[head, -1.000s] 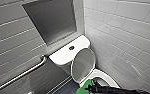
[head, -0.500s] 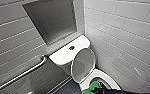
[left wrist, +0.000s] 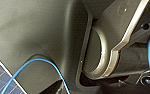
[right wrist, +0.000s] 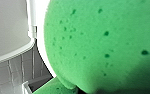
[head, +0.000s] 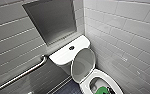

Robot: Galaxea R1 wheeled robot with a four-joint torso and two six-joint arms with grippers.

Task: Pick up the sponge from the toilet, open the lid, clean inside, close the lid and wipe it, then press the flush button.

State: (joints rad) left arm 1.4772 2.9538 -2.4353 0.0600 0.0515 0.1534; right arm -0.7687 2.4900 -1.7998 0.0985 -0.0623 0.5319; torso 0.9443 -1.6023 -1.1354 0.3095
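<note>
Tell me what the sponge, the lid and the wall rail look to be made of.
The sponge: soft open-cell foam, matte bright green, judging by its dark pores and rounded edge. The lid: probably smooth moulded plastic, greyish inside with a white rim and a dull sheen. The wall rail: likely brushed or polished metal, a silvery tube with a light streak along it.

Grey tiled walls (head: 131,30) — steel grab bar (head: 23,75), dark floor (head: 68,88).

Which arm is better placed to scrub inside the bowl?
Right, likely: the sponge sits close before its wrist camera and inside the toilet bowl beside the raised lid; the left wrist faces the robot's own housing.
</note>
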